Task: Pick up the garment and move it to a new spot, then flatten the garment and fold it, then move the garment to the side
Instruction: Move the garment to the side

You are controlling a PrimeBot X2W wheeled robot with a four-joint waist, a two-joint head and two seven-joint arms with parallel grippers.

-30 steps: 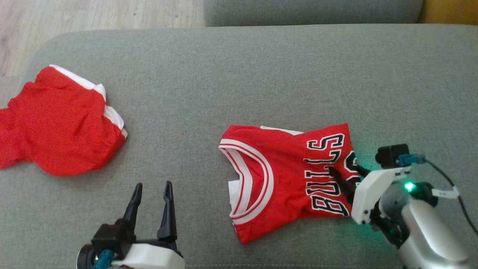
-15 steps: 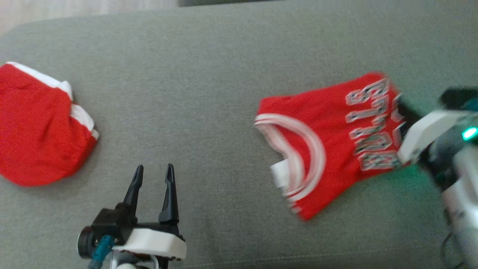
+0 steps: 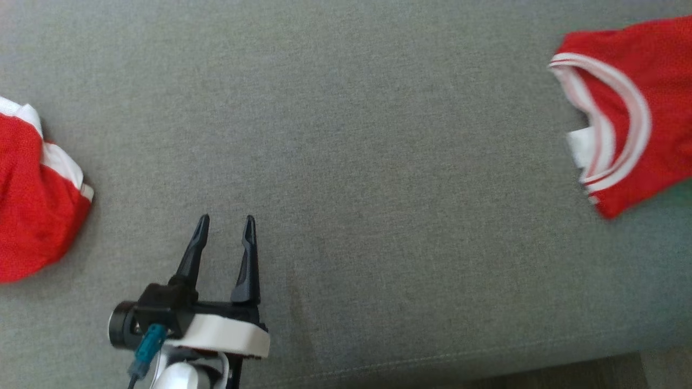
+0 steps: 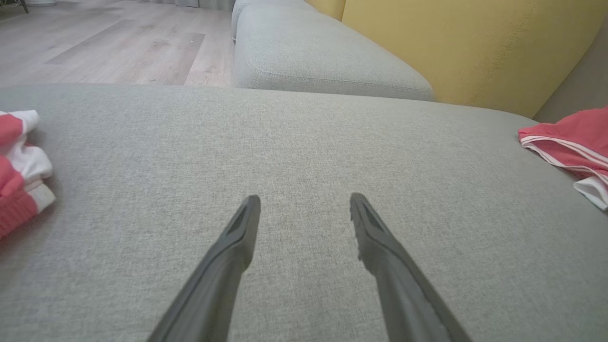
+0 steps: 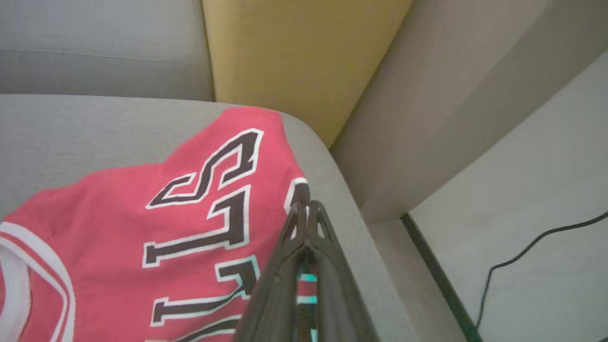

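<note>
The garment, a red jersey with white-trimmed neck and black lettering, lies at the far right of the grey sofa cushion, partly cut off by the head view's edge. In the right wrist view my right gripper is shut, its fingers pinched together on the garment at its lettered edge, close to the cushion's right corner. My left gripper is open above bare cushion at lower left, holding nothing. In the left wrist view the left gripper points across the cushion, with the garment far to its right.
A second red and white garment lies at the cushion's left edge. The cushion's front seam runs along the bottom. Behind are a yellow cushion and wooden floor. A black cable hangs against the wall beyond the right corner.
The right gripper has shut on the garment and dragged it rightward, away from the other red garment. The head camera has shifted too. The left gripper stays open.
</note>
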